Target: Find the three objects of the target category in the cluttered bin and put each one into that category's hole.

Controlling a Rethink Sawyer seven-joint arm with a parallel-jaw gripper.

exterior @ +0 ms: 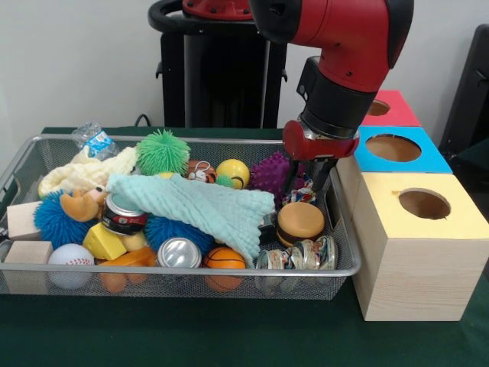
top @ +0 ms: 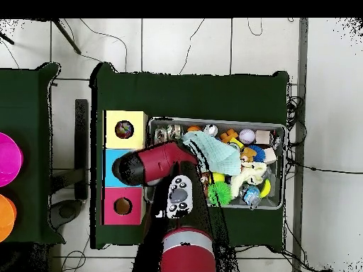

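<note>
The wire mesh bin (exterior: 191,273) is full of toys; it also shows in the overhead view (top: 213,121). My gripper (exterior: 305,189) reaches down into its right end, between a purple spiky ball (exterior: 269,172) and a burger toy (exterior: 300,222). Its fingers (exterior: 289,180) stand apart, with a small red, blue and white toy at their tips. White speckled pieces (exterior: 299,254) lie at the bin's front right corner. The yellow-topped box's hole (exterior: 424,203) is to the right of the bin; in the overhead view something speckled shows inside the hole (top: 124,129). There my arm hides the gripper.
A mint-green cloth (exterior: 199,206) drapes over the bin's middle and a cream knitted cloth (exterior: 80,174) lies at the back left. Balls, cans and wooden blocks fill the rest. The blue-topped box (exterior: 393,147) and red-topped box (exterior: 382,107) stand behind the yellow one.
</note>
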